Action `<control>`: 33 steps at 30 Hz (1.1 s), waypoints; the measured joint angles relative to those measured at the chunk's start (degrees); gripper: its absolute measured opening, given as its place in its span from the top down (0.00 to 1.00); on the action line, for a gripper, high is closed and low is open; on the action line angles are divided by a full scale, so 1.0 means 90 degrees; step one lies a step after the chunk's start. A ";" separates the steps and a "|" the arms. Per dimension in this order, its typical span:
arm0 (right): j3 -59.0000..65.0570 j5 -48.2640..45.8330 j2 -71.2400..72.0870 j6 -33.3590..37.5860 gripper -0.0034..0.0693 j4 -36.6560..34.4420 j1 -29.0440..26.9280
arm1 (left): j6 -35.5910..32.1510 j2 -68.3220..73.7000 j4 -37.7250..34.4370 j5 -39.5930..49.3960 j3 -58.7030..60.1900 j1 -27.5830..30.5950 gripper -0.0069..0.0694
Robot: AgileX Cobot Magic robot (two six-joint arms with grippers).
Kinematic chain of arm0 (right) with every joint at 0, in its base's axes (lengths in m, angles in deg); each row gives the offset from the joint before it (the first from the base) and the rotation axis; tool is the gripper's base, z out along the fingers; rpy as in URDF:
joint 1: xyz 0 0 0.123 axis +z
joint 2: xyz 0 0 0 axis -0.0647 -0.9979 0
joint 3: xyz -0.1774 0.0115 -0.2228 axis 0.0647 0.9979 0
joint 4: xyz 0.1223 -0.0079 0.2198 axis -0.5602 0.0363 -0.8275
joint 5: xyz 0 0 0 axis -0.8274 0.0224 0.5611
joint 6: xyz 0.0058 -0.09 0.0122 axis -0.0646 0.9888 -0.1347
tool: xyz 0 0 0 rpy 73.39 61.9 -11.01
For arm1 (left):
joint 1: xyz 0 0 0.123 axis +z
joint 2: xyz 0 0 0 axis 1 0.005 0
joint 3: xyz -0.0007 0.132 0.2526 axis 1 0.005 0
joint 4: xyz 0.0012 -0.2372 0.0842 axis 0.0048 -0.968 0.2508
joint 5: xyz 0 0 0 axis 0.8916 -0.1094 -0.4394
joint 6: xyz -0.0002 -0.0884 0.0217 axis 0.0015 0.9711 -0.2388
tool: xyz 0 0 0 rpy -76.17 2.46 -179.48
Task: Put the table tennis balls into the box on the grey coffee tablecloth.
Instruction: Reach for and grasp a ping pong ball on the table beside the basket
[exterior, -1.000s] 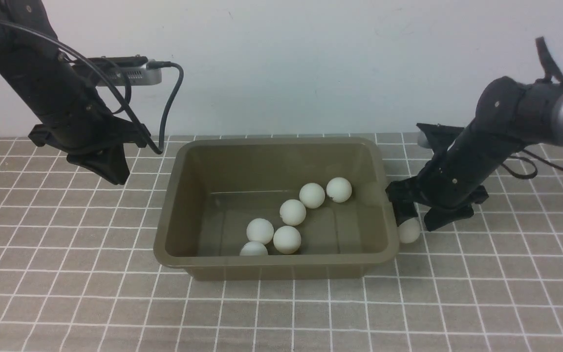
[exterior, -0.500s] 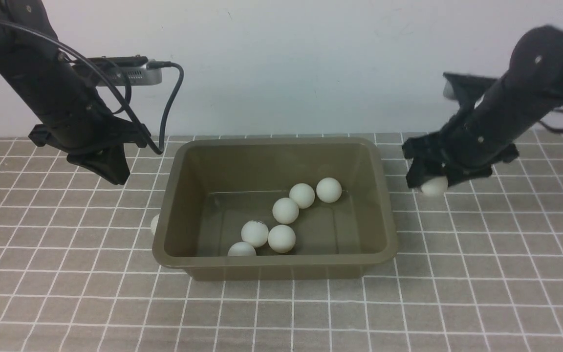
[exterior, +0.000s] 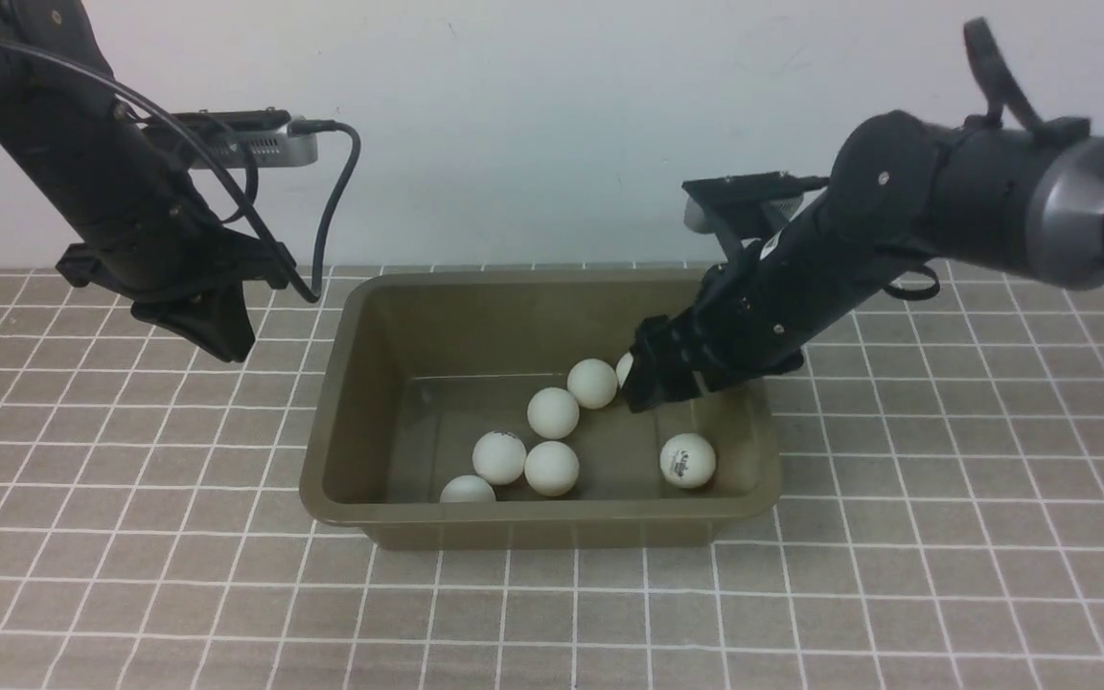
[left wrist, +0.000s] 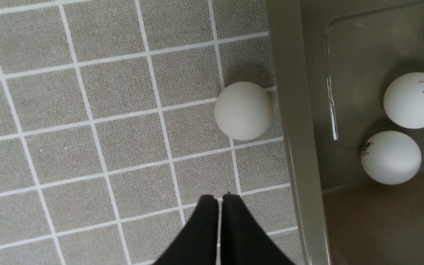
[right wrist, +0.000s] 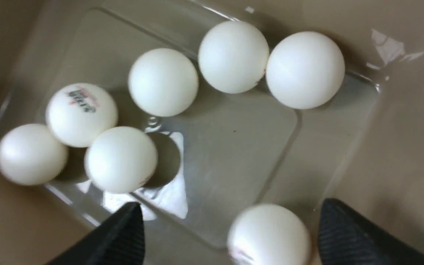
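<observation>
- Your right pincer point(right wrist: 234, 224) is spread over the box, its tips apart with nothing pinched between them.
- Nearest beneath it, a printed table tennis ball point(exterior: 687, 460) lies loose on the box floor, likely just released.
- Farther from that pincer, six more white balls point(exterior: 552, 468) rest in the olive-brown box point(exterior: 533, 533), some touching one another.
- Your left pincer point(left wrist: 221, 200) has its tips pressed together, holding nothing, above the grey gridded tablecloth point(exterior: 159, 498).
- Near the left pincer, one white ball point(left wrist: 243, 110) sits on the cloth, just outside the box wall; this one appears to be the remaining job.
- Expect it to be very light, smooth and quick to roll, with a thin, hard shell that could dent under a heavy squeeze.
- Spread the left pincer before lowering it, and take the ball at its widest middle, a tip on each opposite side; too high and it may squirt away.
- The box wall beside it leaves little finger room, so line the tips up to avoid the rim.
</observation>
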 joint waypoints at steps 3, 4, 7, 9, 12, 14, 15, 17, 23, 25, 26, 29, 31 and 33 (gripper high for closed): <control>0.0000 0.0082 -0.0092 -0.0085 0.22 0.0180 0.0005 | 0.0000 0.0000 0.0000 0.0000 0.0000 0.0000 0.92; 0.0000 0.0099 -0.0115 -0.0198 0.27 0.0341 -0.0002 | 0.0000 0.0000 0.0000 0.0000 0.0000 0.0000 0.92; 0.0000 -0.0052 -0.0167 -0.1089 0.53 0.1105 -0.0214 | 0.0000 0.0000 -0.0013 0.0000 0.0000 0.0000 0.92; 0.0000 -0.0151 -0.0153 -0.1300 0.63 0.1326 -0.0340 | 0.0000 0.0000 -0.0014 0.0000 0.0000 0.0000 0.92; 0.0000 -0.0489 -0.0021 -0.1559 0.85 0.1695 -0.0629 | 0.0000 0.0000 -0.0052 0.0000 0.0000 -0.0009 0.92; 0.0000 -0.0544 0.0163 -0.1519 0.93 0.1758 -0.0678 | -0.0046 0.0000 -0.0065 0.0000 0.0000 -0.0066 0.92; 0.0000 -0.0544 0.0290 -0.1504 0.95 0.1741 -0.0680 | -0.0046 0.0000 -0.0066 0.0000 0.0000 -0.0104 0.92; 0.0000 -0.0538 0.0585 -0.1488 0.96 0.1589 -0.0673 | -0.0046 0.0000 -0.0087 0.0000 0.0000 -0.0183 0.92; 0.0000 -0.0558 0.1485 -0.1370 0.97 0.1460 -0.0658 | -0.0046 0.0154 -0.0118 0.0000 0.0000 -0.0420 0.91; 0.0000 -0.0584 0.2002 -0.1412 0.97 0.1680 -0.0658 | -0.0046 0.0330 -0.0118 -0.0007 0.0000 -0.0497 0.87; 0.0000 -0.0603 0.2253 -0.1418 0.97 0.1787 -0.0658 | -0.0046 0.0429 -0.0118 -0.0013 0.0000 -0.0533 0.84; 0.0000 -0.0732 0.2908 -0.1418 0.97 0.1969 -0.0719 | -0.0052 0.0687 -0.0104 -0.0059 0.0000 -0.0655 0.71; 0.0000 -0.0885 0.3378 -0.1426 0.97 0.2013 -0.0856 | -0.0059 0.0855 -0.0080 -0.0259 0.0000 -0.0717 0.57; 0.0000 -0.1032 0.3799 -0.1434 0.97 0.2051 -0.1007 | -0.0059 0.1022 -0.0081 -0.0540 0.0000 -0.0724 0.41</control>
